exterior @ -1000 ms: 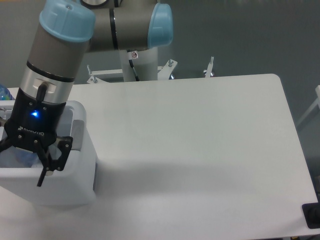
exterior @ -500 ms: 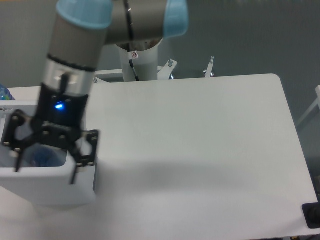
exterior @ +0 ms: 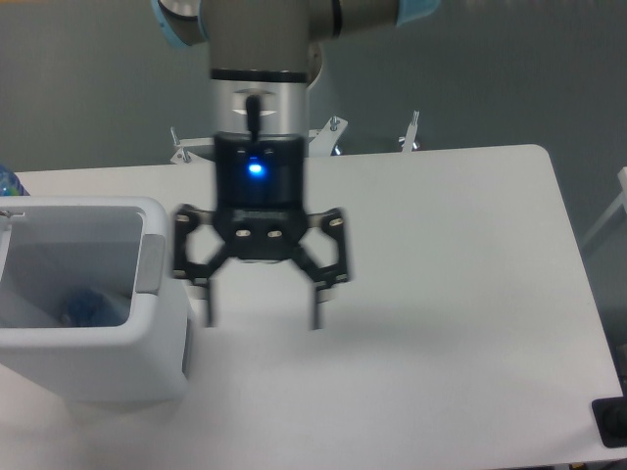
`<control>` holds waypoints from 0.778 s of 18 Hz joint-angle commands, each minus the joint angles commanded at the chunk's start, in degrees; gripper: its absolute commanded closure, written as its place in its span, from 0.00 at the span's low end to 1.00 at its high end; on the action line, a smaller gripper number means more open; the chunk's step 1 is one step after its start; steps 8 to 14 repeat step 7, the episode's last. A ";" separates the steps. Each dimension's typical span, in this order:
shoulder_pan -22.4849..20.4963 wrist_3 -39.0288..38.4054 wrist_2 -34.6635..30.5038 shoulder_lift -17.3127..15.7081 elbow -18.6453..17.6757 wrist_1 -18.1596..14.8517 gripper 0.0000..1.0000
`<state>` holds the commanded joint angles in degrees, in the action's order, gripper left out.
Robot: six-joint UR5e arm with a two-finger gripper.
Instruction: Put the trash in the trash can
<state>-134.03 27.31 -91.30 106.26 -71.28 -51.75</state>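
the claw [exterior: 261, 311] hangs over the white counter [exterior: 441, 294] with its two fingers [exterior: 315, 294] spread wide apart and nothing between them — the whole claw looks a little blurred. a blue light glows on its black body above the fingers. to the claw's left, just beside its left finger, stands the trash can [exterior: 157, 333], a white boxy bin with a thick rim and a grey panel [exterior: 152, 262] on the side facing the claw. down inside the bin, a bluish crumpled shape shows — the trash [exterior: 88, 306], though its details are too dim to tell apart. behind the claw, past the counter's far edge, metal clamps [exterior: 411, 132] stand up.
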 joint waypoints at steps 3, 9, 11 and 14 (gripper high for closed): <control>-0.44 7.37 -5.62 -0.44 -1.05 -3.26 0.00; -2.72 14.34 -7.05 -2.02 -2.99 -5.72 0.00; -2.72 14.34 -7.05 -2.02 -2.99 -5.72 0.00; -2.72 14.34 -7.05 -2.02 -2.99 -5.72 0.00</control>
